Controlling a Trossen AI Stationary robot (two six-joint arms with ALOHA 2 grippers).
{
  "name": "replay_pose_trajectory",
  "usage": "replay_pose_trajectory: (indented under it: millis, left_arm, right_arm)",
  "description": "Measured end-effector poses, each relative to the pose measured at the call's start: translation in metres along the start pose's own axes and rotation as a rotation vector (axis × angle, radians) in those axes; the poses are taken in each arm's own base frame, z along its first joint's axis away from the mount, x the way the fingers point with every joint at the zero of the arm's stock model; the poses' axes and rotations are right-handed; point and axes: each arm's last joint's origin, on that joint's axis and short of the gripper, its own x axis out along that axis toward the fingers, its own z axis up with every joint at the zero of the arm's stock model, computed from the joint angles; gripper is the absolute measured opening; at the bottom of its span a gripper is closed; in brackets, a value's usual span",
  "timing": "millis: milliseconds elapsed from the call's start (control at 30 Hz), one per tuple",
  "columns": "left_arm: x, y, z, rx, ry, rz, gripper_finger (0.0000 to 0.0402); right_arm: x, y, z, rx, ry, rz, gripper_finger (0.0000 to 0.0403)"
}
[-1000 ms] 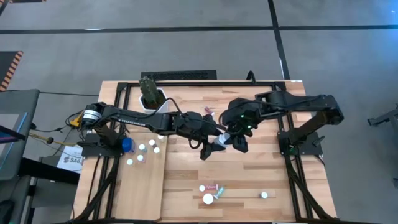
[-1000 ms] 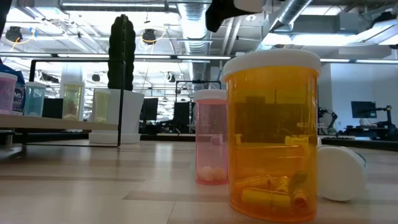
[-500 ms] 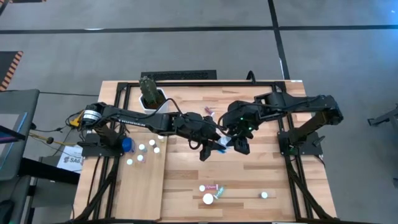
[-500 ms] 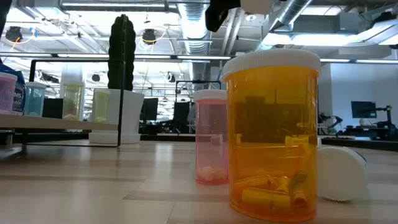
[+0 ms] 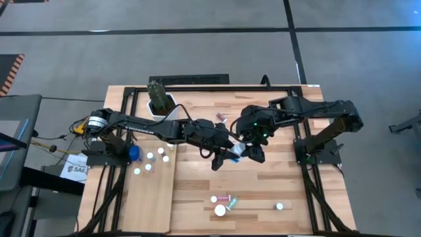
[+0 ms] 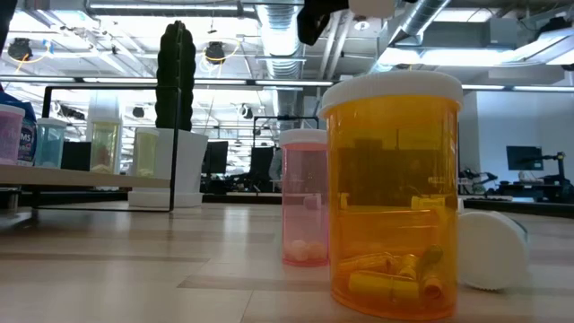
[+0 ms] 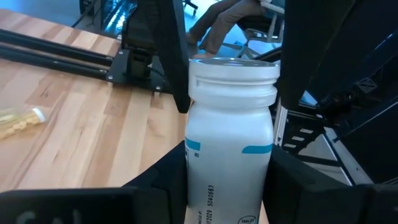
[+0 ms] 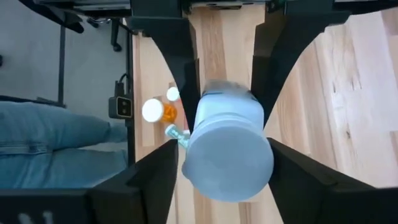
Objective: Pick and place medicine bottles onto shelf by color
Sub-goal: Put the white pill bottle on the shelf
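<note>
High view: the left gripper (image 5: 222, 157) and right gripper (image 5: 253, 150) are met over mid-table, a white bottle (image 5: 235, 151) held between them; detail there is too small for the finger states to be read. The shelf (image 5: 148, 197) is laid on the table's left part, with several white-capped bottles (image 5: 150, 162) grouped at its far end beside a blue object (image 5: 134, 153). A cactus in a white pot (image 5: 160, 100) is set at the far left edge. Near the front edge, a small cluster of bottles (image 5: 223, 203) is seen, and one lone cap (image 5: 279, 206) off to the right. Low view: an amber bottle (image 6: 392, 193) stands closest, upright, with a pink bottle (image 6: 305, 197) upright just behind it and a teal one (image 6: 491, 249) lying on its side beside it. The raised shelf (image 6: 85, 178) carries bottles at far left. Part of a gripper is seen at the top edge. Left wrist view: the white bottle (image 7: 231, 134), blue-marked label, cap on, is clamped upright between the left fingers (image 7: 163, 186); dark fingers of the other arm are closed in at its cap. Right wrist view: the same bottle (image 8: 228, 148) is seen cap-first, pinched between the right fingers (image 8: 149, 174); a person's jeans (image 8: 59, 146) are visible beyond the table.
</note>
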Motion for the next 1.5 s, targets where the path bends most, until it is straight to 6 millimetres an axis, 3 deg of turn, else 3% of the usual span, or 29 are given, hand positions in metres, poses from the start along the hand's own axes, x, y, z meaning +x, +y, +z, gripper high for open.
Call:
replay_pose_trajectory:
  millis: [133, 433, 567, 800, 967, 1200, 1367, 1500]
  left_arm:
    - [0.0, 0.0, 0.0, 0.001, -0.007, 0.007, 0.013]
    - [-0.004, 0.0, 0.003, -0.007, -0.015, 0.033, 0.013]
    - [-0.017, -0.01, 0.007, -0.007, -0.028, 0.074, 0.013]
    - [-0.058, -0.042, 0.003, 0.011, 0.017, 0.282, 0.013]
    - [-0.087, -0.067, -0.009, -0.077, 0.014, 0.469, 0.013]
    - [-0.13, -0.11, -0.043, -0.142, -0.028, 0.669, 0.0131]
    - [-0.151, -0.14, -0.075, -0.129, -0.136, 0.693, 0.0131]
    - [-0.158, -0.152, -0.106, -0.163, -0.214, 0.675, 0.0131]
  right_arm:
    - [-0.005, -0.001, -0.001, 0.011, 0.025, -0.009, 0.0263]
    - [-0.062, 0.012, -0.01, -0.01, 0.02, -0.097, 0.0265]
    - [-0.077, 0.014, -0.024, -0.022, 0.001, -0.198, 0.0265]
    - [-0.089, 0.013, -0.063, 0.012, -0.04, -0.384, 0.0265]
    - [-0.079, 0.005, -0.084, 0.092, -0.098, -0.402, 0.0265]
    - [-0.037, -0.008, -0.103, 0.145, -0.166, -0.354, 0.0265]
    - [-0.009, -0.015, -0.103, 0.148, -0.194, -0.335, 0.0265]
    - [0.004, -0.013, -0.096, 0.144, -0.205, -0.327, 0.0265]
